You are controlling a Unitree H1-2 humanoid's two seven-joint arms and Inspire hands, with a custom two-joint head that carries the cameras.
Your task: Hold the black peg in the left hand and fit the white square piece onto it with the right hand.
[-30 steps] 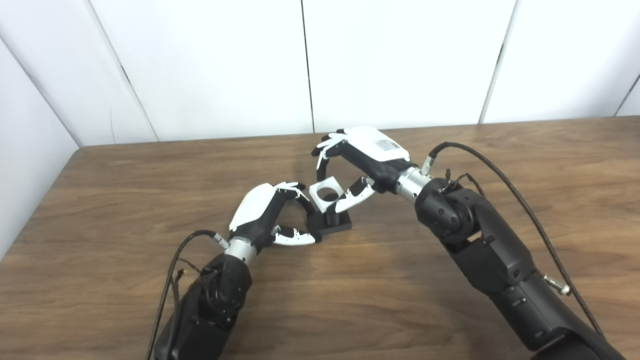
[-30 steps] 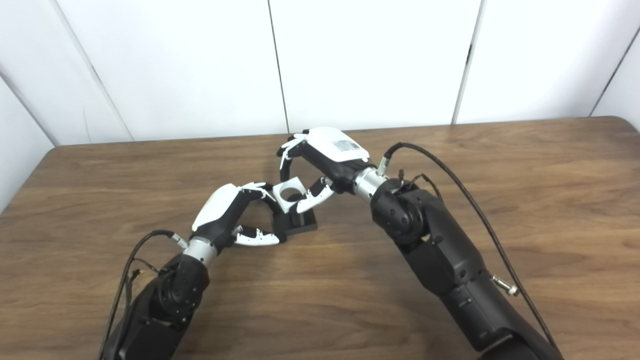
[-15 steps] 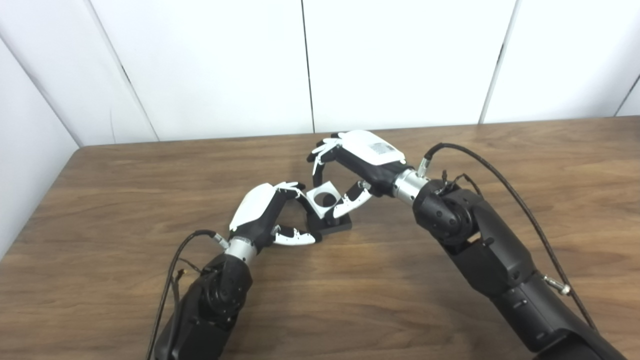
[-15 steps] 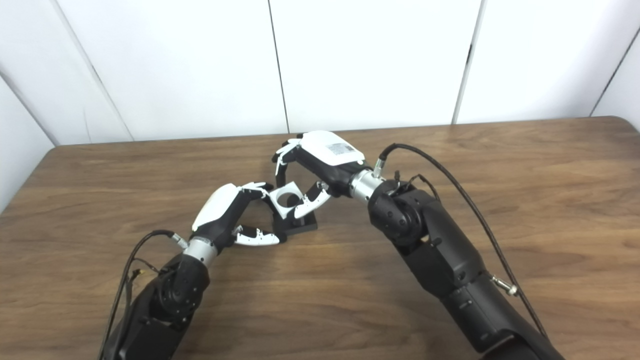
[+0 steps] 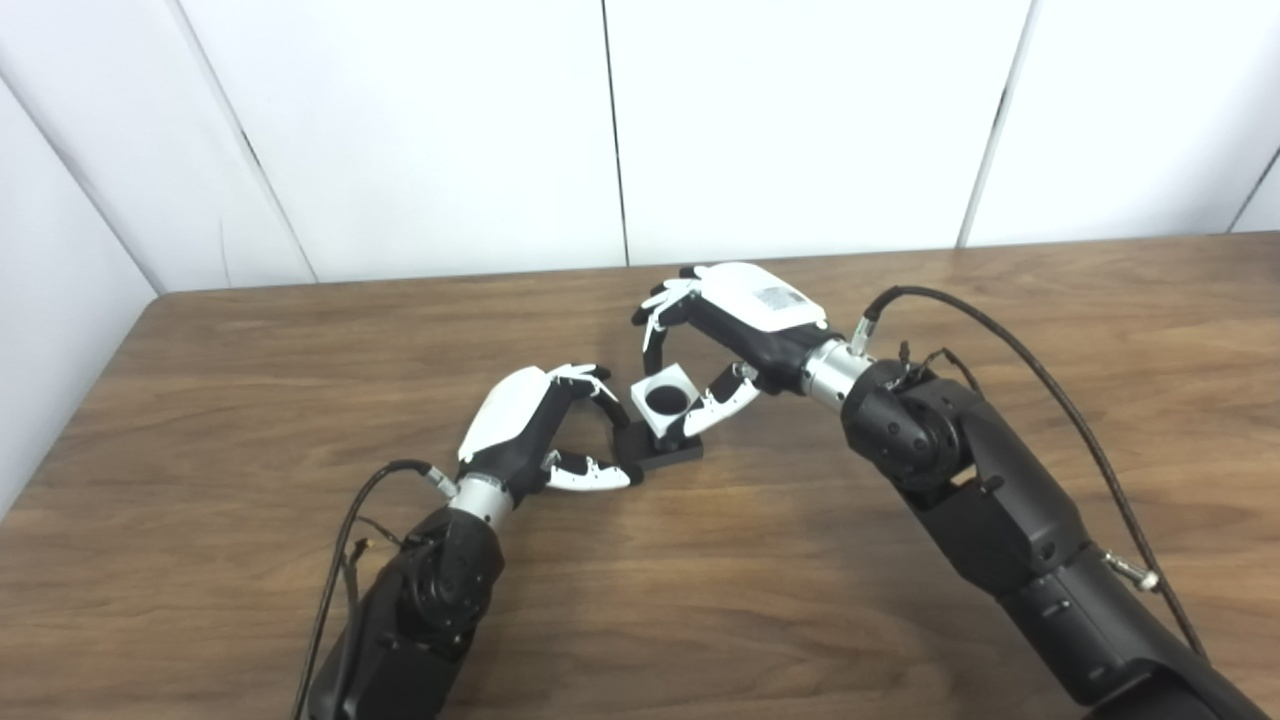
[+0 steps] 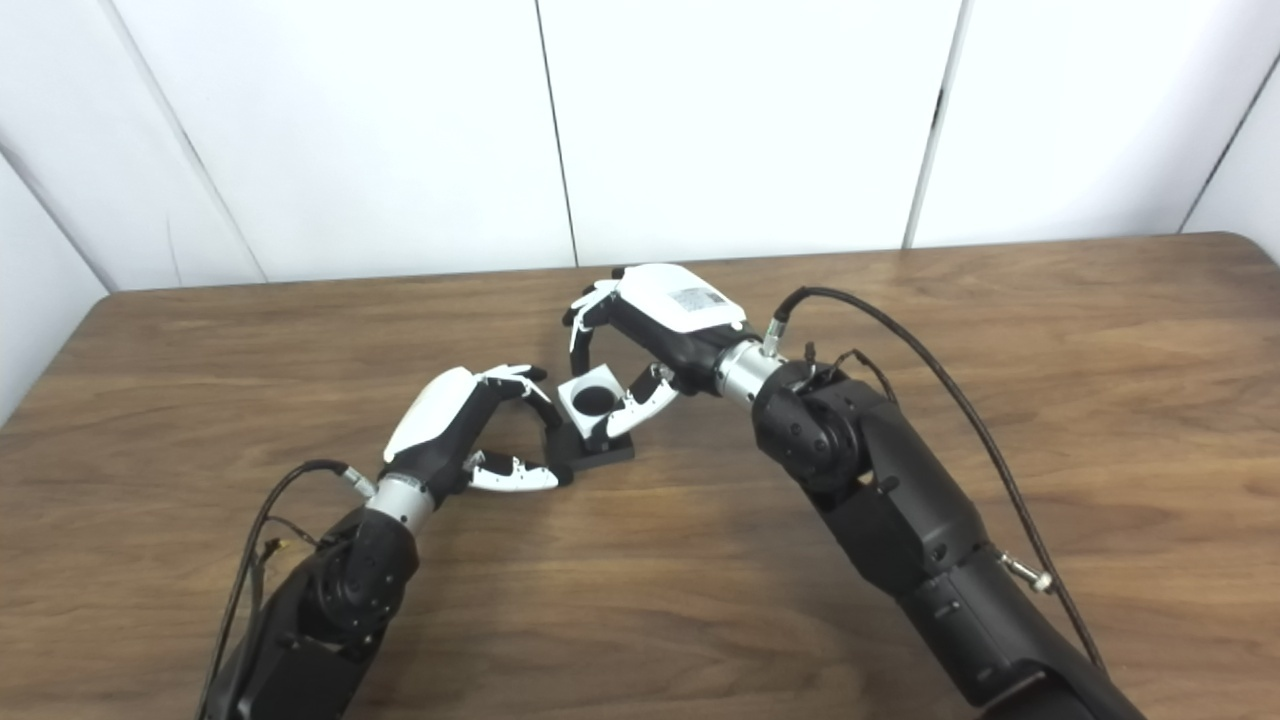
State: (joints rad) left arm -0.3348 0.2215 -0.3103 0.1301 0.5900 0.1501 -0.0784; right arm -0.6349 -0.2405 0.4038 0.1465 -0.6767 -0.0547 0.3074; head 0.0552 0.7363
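Two robot hands meet over a brown wood-grain table [image 5: 900, 660] in the left eye view: the left hand [image 5: 535, 425], white-backed with black fingers, curls its fingers and thumb around the near-left edge of the flat square base of the black peg [image 5: 668, 452], steadying it on the tabletop; how firm the grip is cannot be told. Just beyond the left fingertips, the right hand [image 5: 735, 340] grasps the white square piece with a round hole [image 5: 664, 399], fingers arched over its far side and the thumb pressed to its near-right side. The piece sits low and nearly level over the base, its dark hole facing up, and the post is hidden beneath it; whether it is fully seated cannot be told. A black cable [image 5: 1010, 345] arcs from the right wrist along the forearm. Seen from the right eye view, the same left hand [image 6: 455, 425] brackets the black peg's base [image 6: 600, 458], its white thumb lying along the table toward it, while the right hand [image 6: 665, 325] clasps the white piece [image 6: 592, 399] directly above the base, close beside the left fingertips. White wall panels [image 6: 740, 120] stand behind the table.
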